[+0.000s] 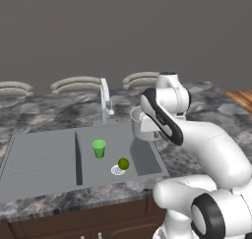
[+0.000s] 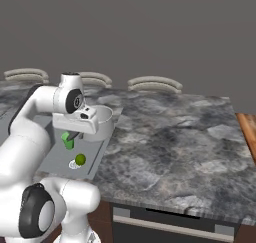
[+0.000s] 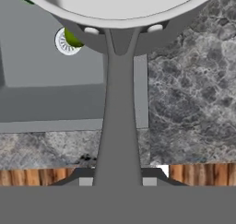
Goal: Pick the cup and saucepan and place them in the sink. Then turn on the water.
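My gripper (image 3: 117,181) is shut on the long handle of the silver saucepan (image 3: 120,15), one fingertip (image 3: 85,181) on each side of it. The saucepan (image 1: 142,127) hangs level above the right rim of the grey sink (image 1: 44,159), over basin and counter alike. In the right base view the saucepan (image 2: 101,122) juts from my hand over the sink (image 2: 55,159). The green cup (image 1: 99,148) stands upright on the basin floor, left of the pan. Part of the cup (image 2: 67,140) shows under my hand.
A small yellow-green ball (image 1: 123,164) lies beside the round drain (image 1: 116,170). The curved faucet (image 1: 105,100) rises behind the basin. Marbled counter (image 2: 170,142) stretches to the right. Curved chair backs (image 1: 76,83) stand beyond the counter.
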